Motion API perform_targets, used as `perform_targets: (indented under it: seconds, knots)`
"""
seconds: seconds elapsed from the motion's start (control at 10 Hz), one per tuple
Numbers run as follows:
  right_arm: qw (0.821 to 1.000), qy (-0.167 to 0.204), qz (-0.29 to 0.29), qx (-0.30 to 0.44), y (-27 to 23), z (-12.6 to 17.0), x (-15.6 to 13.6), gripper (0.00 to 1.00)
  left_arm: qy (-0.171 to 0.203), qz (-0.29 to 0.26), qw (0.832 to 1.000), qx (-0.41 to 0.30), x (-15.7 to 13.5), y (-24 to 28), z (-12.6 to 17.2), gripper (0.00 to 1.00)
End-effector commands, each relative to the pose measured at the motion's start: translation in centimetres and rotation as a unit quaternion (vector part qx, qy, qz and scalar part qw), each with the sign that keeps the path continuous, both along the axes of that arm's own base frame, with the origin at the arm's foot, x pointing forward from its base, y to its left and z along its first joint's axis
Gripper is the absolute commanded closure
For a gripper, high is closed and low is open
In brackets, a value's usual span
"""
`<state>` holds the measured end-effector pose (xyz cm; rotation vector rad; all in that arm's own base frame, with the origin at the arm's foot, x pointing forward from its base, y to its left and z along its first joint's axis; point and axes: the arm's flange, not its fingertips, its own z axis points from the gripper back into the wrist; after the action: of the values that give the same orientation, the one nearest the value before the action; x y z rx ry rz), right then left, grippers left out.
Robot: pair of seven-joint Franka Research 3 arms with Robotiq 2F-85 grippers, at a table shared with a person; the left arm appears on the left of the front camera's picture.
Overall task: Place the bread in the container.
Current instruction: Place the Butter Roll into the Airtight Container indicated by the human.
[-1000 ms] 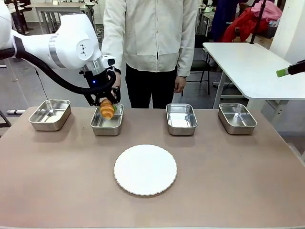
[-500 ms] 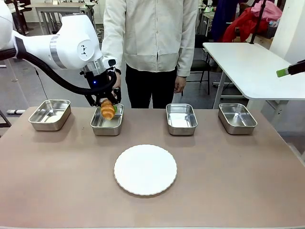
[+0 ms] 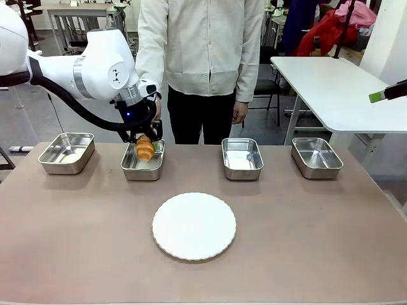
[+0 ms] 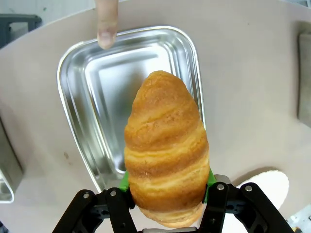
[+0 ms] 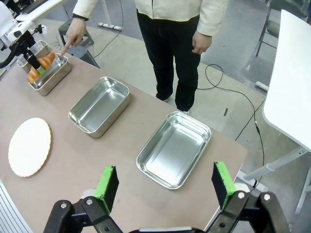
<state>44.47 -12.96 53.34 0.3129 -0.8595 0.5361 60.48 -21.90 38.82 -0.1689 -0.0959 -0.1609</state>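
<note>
- Nearest the robot's side, a round white plate [image 3: 194, 226] lies flat on the brown table [image 3: 305, 241], at the middle of the front view; in the right wrist view it sits at about 9 o'clock [image 5: 29, 146]
- Beyond the plate, four steel pans stand in a row across the table's far half, well apart from one another
- The container [image 3: 142, 166] is the second pan from the robot's left, at about 11 o'clock from the plate; a finger of the person's hand [image 4: 107, 23] points down at its far rim, at 12 o'clock in the left wrist view
- The left gripper [image 3: 145, 147] hangs over this pan, its green pads pinching the bread [image 3: 144, 147] on both sides; the croissant is held off the pan floor, long axis pointing away from the wrist, its tip over the pan's inside [image 4: 165, 145]
- From the left wrist, the container [image 4: 97, 87] lies under and at 11 o'clock from the bread, its bright floor bare
- The leftmost pan [image 3: 67, 152] sits at 9 o'clock from the container; the third pan [image 3: 241, 157] and the fourth pan [image 3: 316, 157] sit at 3 o'clock from it
- The right gripper [image 5: 165, 187] is raised high above the table's right end, fingers spread wide with nothing between the green pads
- At the far edge the person [image 3: 203, 57] stands in a pale shirt and dark trousers
</note>
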Motion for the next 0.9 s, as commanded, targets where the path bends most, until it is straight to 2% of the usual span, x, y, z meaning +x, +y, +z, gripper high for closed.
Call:
perform_targets:
  seconds: [0.0, 0.1, 0.2, 0.8]
  knots:
    - [1.000, -0.008, 0.002, 0.010, 0.0, 0.1, 0.1, 0.00, -0.021, -0.018, 1.000, 0.005, 0.3, 0.5, -0.1, 0.46]
    - [1.000, -0.008, 0.002, 0.010, 0.0, 0.1, 0.1, 0.00, -0.021, -0.013, 1.000, -0.002, 0.5, 0.6, -0.3, 0.46]
    - [1.000, -0.008, 0.002, 0.010, 0.0, 0.1, 0.1, 0.00, -0.027, -0.020, 0.999, 0.014, 0.4, 0.7, -0.6, 0.00]
    - [1.000, -0.008, 0.002, 0.010, 0.0, 0.1, 0.1, 0.00, -0.034, -0.023, 0.999, 0.014, 0.0, 1.6, -0.2, 0.00]
